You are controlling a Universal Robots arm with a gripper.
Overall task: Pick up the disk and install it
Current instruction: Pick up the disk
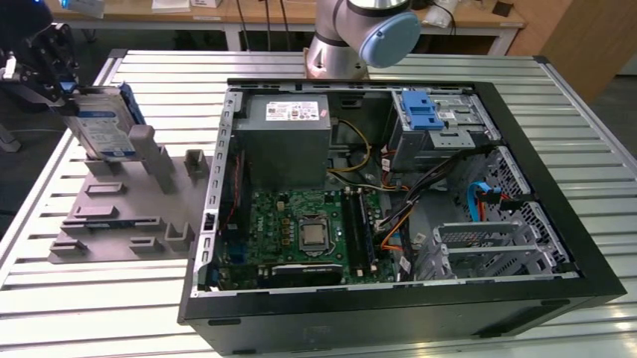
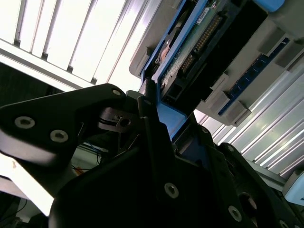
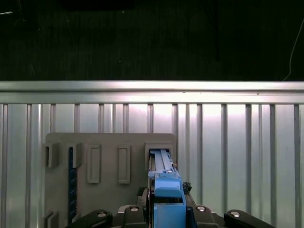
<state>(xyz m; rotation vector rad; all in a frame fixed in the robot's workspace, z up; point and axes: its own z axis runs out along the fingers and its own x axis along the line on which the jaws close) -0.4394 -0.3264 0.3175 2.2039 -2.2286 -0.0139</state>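
Blue-framed disk [image 1: 103, 127] stands on edge at the grey rack [image 1: 110, 224], exterior view's left, with your jaws clamped on its top edge. I'd keep it dead vertical so nothing snags.

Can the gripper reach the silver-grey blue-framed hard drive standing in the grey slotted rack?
Likely yes: the gripper looks closed on the silver-grey blue-framed hard drive, with nothing blocking it.

In the exterior view, computer case [image 1: 398, 302] on table [image 1: 80, 306], rack [image 1: 110, 224] at its 9 o'clock, disk [image 1: 104, 128] standing in rack's 12 o'clock end, tool [image 1: 58, 88] gripping disk's top.
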